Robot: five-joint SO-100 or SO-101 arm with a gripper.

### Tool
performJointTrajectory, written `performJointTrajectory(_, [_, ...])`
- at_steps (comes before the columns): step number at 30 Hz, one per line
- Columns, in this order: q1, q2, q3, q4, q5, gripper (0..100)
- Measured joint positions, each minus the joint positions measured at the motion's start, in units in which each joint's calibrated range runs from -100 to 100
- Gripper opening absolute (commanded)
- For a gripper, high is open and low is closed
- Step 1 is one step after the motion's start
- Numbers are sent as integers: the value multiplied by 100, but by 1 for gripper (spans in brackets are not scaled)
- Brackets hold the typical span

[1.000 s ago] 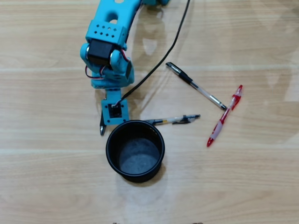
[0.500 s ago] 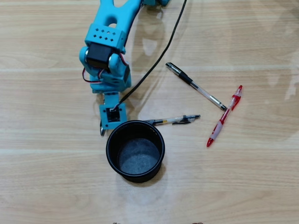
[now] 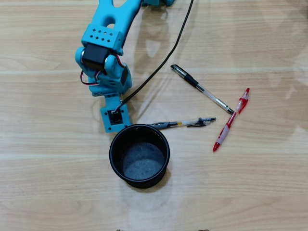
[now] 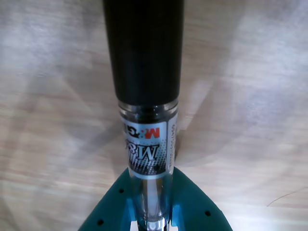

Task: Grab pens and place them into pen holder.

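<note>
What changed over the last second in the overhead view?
The arm's wrist swung toward the left of the overhead view. The pincer, shut on a black-and-clear pen in the wrist view, is hidden overhead. The pen beside the holder slid slightly right. The pen holder, the red pen and the upper black pen stayed put.

Glossy wood-grain table (image 3: 250, 192), matt black pen holder (image 3: 114, 163), clear plastic pen (image 4: 147, 144)

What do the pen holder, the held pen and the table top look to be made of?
Pen holder: thin black matte wall, probably plastic or metal; grey speckled bottom. Held pen: clear glossy plastic barrel with printed label, matte black grip, probably rubber. Table: pale wood-grain surface with soft glare, possibly laminate.
</note>
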Motion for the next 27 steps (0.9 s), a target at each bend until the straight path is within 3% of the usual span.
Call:
performJointTrajectory(9, [599,-330,-97,0,5,2])
performJointTrajectory(14, [549,-1041,-1195,-405,240,2])
performJointTrajectory(17, [127,-1278,-2178,-1499,339,2])
performJointTrajectory(22, [-870,-1363,-2647,-4367,261,2])
performJointTrajectory(27, [-1376,-1456,-1682,-6314,-647,2])
